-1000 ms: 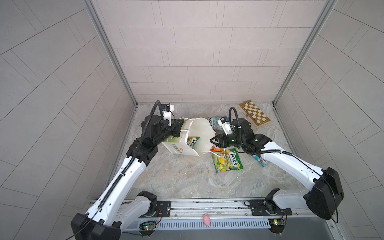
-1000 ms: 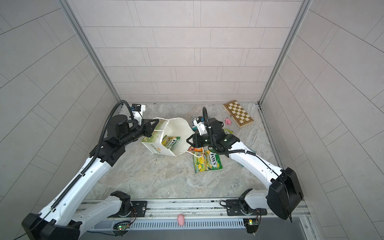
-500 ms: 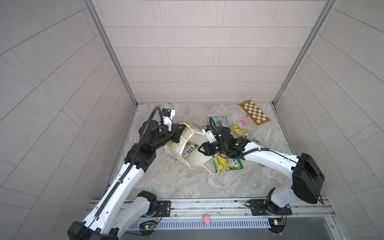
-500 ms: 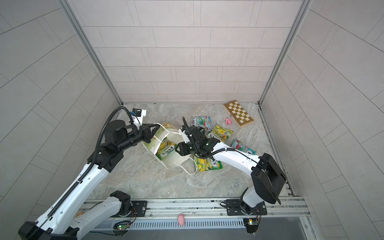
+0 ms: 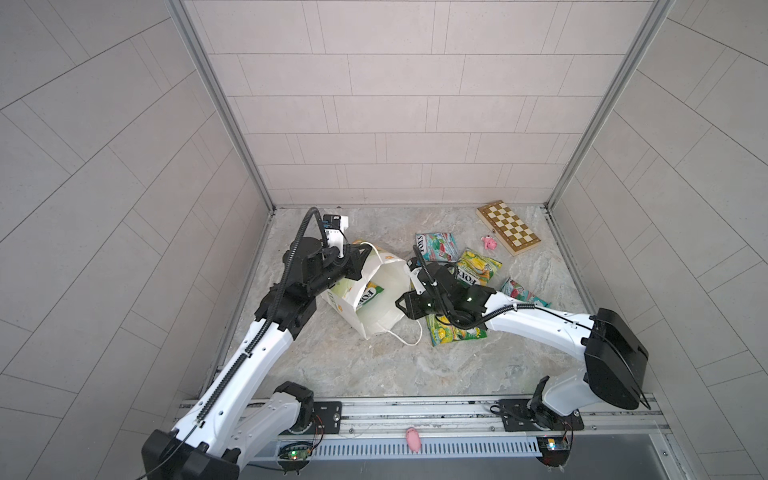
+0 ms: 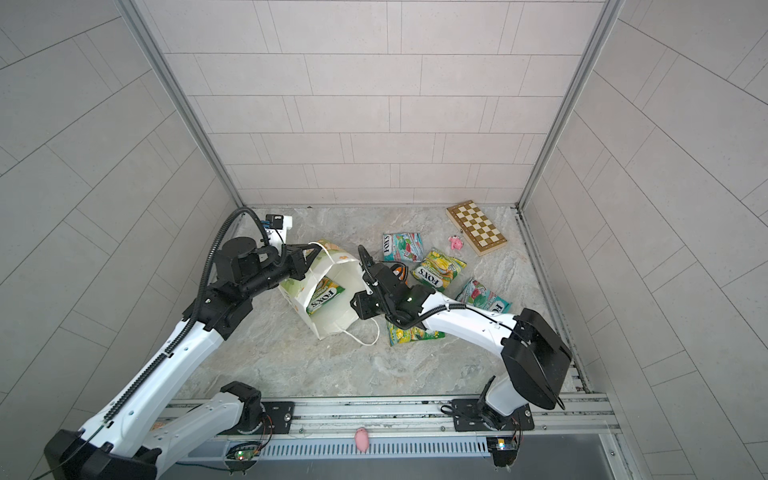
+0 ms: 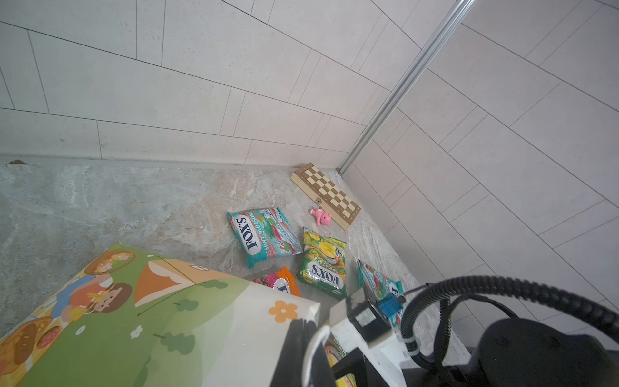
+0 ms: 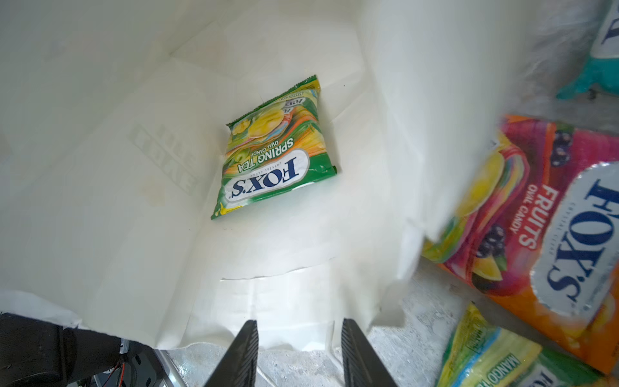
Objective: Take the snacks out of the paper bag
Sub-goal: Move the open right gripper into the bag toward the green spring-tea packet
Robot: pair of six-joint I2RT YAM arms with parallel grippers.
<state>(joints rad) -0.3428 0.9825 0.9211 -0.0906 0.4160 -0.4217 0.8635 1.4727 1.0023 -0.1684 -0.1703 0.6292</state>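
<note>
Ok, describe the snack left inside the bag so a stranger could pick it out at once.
Find the white paper bag tipped on its side, left of centre in both top views. Inside lies one yellow-green FOX'S packet marked Spring Tea. It is the only packet within the bag's walls; the other packets lie outside.

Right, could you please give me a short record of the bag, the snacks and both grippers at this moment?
left gripper: shut on the paper bag rim
right gripper: open, empty, at the bag's mouth
bag: tilted, mouth open toward the right gripper
inside bag: one Spring Tea packet
outside bag: two teal packets, two yellow-green packets, one orange-pink packet
</note>
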